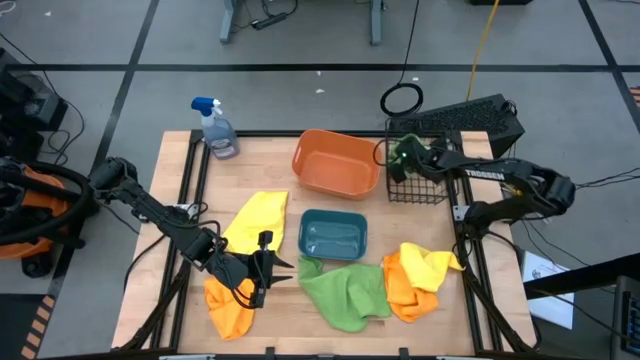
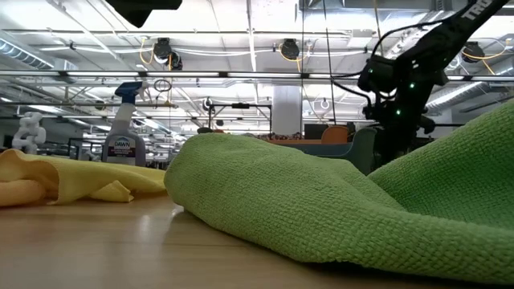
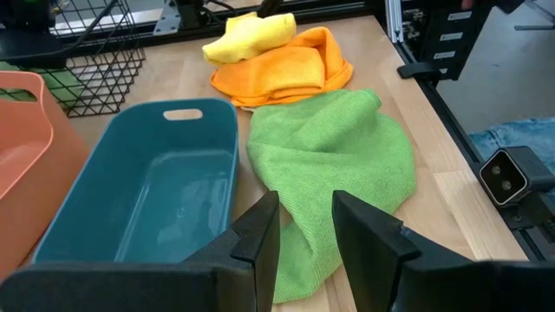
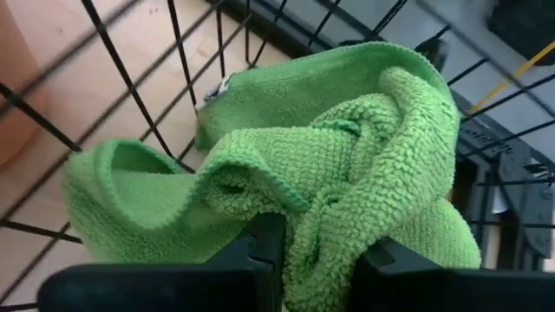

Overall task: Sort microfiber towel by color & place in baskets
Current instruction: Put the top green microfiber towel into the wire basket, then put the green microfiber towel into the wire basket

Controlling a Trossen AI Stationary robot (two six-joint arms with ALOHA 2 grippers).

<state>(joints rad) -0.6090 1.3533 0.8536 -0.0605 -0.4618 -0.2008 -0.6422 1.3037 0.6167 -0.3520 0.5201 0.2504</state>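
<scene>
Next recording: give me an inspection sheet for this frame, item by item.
Surface: wooden table, bare patches between cloths.
Job's things: orange tub and teal tray empty; green towel in the wire basket; green, yellow and orange cloths loose, plus an orange-and-yellow heap.
Clutter: spray bottle.
Grippers: right gripper shut on green towel; left gripper open, empty.
Cables: yellow cord on floor.
Surroundings: open workshop.

Towel (image 4: 347, 165) inside wire basket (image 1: 415, 180)
</scene>
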